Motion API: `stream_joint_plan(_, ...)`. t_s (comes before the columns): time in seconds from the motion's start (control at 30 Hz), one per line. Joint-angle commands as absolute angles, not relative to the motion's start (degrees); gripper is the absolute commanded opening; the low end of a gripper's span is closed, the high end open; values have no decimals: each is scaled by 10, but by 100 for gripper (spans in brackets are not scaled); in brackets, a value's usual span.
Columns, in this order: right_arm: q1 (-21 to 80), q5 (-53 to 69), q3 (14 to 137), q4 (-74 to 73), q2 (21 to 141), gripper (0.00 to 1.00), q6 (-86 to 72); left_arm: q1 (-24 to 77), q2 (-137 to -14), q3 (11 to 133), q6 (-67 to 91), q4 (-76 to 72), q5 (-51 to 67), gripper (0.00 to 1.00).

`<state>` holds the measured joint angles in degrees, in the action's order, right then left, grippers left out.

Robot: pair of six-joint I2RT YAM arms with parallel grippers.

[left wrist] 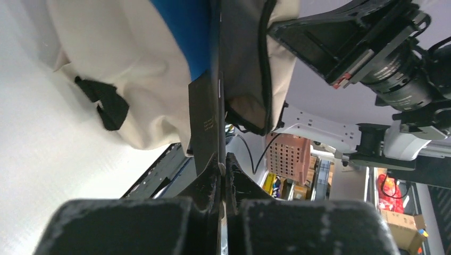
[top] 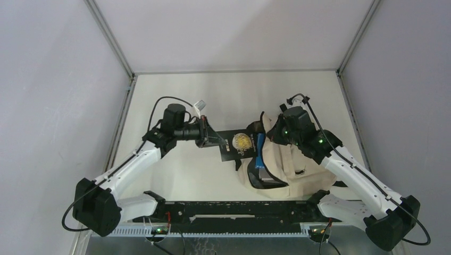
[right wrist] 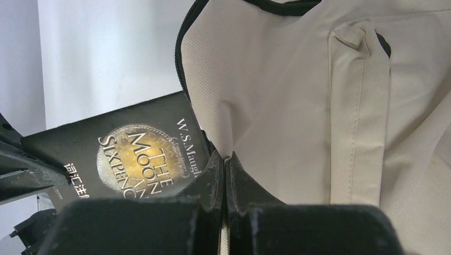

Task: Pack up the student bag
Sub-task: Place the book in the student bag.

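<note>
Student bag (top: 284, 162), cream fabric, black zipper trim, black book (top: 234, 143) at opening

Table (top: 175, 101): bears the backpack.
Backpack (top: 284, 159): centre-right of the top view, lying on the table.
Book (top: 234, 143): frame centre, left of the backpack, its right end inside the backpack's mouth.
Left gripper (top: 214, 139): clamped on the book's left edge.
Right gripper (top: 269, 134): pinching the backpack's upper rim, just right of the book.
</note>
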<state>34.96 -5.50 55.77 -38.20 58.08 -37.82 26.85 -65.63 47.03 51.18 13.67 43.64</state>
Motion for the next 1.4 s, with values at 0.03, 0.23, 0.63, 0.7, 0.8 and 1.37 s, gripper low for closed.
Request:
stream_joint_plan(0.03,348,-40,577,-353,566,0,-376,292,-706,538,555,66,461,0)
stream_joint_plan(0.23,349,-42,581,-356,558,0,-378,303,-758,560,611,3,476,0)
stream_joint_plan(0.63,352,-25,581,-344,564,0,-380,384,-953,666,540,54,480,0)
stream_joint_plan(0.7,353,-23,581,-344,560,0,-381,391,-988,692,527,66,476,0)
stream_joint_plan(0.8,353,-23,581,-347,553,0,-380,392,-1031,729,504,96,464,0)
stream_joint_plan(1.37,357,-47,580,-372,540,0,-385,429,-1144,892,432,249,407,63)
